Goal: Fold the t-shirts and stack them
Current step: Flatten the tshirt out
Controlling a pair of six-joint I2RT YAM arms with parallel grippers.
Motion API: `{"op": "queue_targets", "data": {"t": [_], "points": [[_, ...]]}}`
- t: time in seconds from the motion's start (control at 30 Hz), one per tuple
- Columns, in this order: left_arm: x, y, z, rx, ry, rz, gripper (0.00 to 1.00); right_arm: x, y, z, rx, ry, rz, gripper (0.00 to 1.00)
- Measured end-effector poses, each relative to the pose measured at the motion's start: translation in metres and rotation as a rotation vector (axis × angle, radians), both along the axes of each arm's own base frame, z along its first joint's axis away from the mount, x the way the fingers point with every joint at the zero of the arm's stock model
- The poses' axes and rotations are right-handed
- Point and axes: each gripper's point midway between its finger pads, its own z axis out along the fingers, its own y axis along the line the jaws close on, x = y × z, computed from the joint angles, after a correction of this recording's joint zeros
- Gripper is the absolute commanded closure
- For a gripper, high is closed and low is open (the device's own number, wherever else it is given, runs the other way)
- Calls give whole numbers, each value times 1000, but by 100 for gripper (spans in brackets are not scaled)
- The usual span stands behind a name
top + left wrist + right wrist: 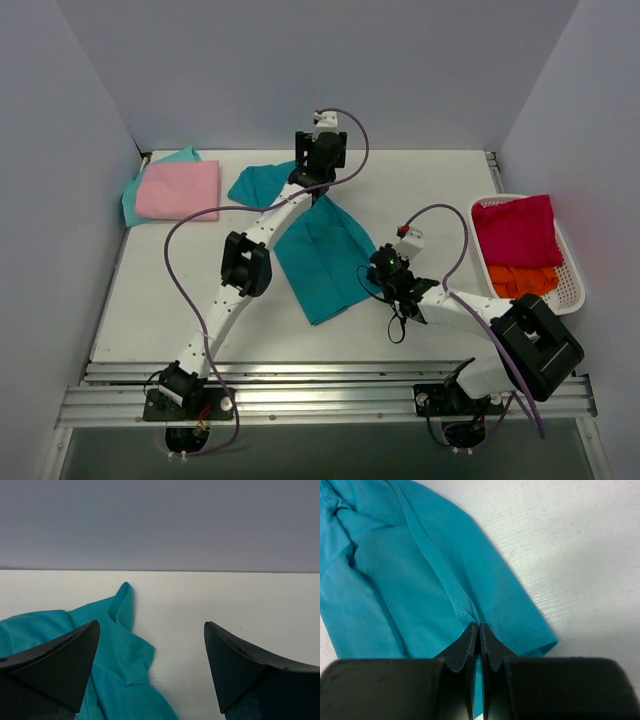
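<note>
The teal t-shirt (322,255) lies mid-way across the table (430,190), its long axis running diagonally from far left to near right. The right fingers (465,650) are pressed together, pinching its near-right hem. The left fingers (60,665) stand wide apart over the far end, with the crumpled corner lying towards their left side.

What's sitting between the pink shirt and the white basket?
In the top view: the large teal t-shirt, crossed by the left arm, with the right gripper shut on its edge.
</note>
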Motion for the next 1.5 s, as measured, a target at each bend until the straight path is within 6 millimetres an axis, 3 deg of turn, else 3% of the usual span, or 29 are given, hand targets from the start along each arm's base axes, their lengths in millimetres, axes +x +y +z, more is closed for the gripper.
{"op": "queue_targets", "data": {"t": [0.4,0.73,0.77,0.87,0.97,1.07,1.1,1.2,1.23,1.33,1.5], "points": [[14,54,-46,59,141,29,0,-3,-2,-4,-3,9,4,100],[4,52,-87,-7,307,-90,1,-4,1,-5,5,16,19,100],[2,52,-92,-13,325,-99,13,-4,2,-5,7,16,22,100],[-2,51,-103,-29,362,-120,24,-4,3,-4,12,15,26,100],[-3,50,-110,-42,382,-138,29,-4,4,-4,15,16,30,100],[-4,48,-113,-60,393,-149,52,-5,4,-5,15,18,31,100],[-4,47,-114,-64,396,-152,67,-5,4,-5,15,19,31,100],[-4,45,-112,-74,399,-166,81,-6,3,-6,15,20,30,100],[-4,44,-112,-78,398,-170,92,-6,3,-7,16,20,30,100],[-4,42,-110,-88,397,-184,98,-7,2,-8,15,23,30,100],[-4,41,-110,-97,403,-204,98,-6,3,-7,19,16,30,100]]}}
